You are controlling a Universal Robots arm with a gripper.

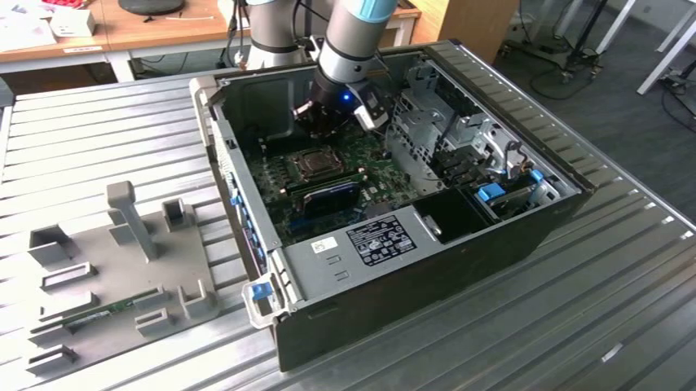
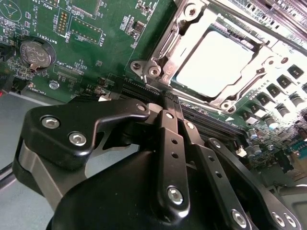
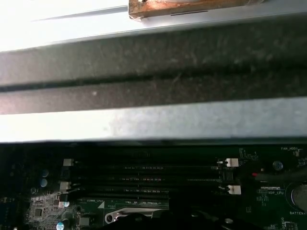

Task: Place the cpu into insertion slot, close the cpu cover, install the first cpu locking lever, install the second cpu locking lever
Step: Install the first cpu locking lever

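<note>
Currently the gripper sits low inside the open computer case, just beside the insertion slot on the green motherboard. Its black fingers are pressed together, pinching nothing. The cpu lies seated in the slot, and the cpu cover is down around it, framing the bright metal top. In the first wrist view, the long black memory slots run across the board. The case rests on a ribbed metal table.
</note>
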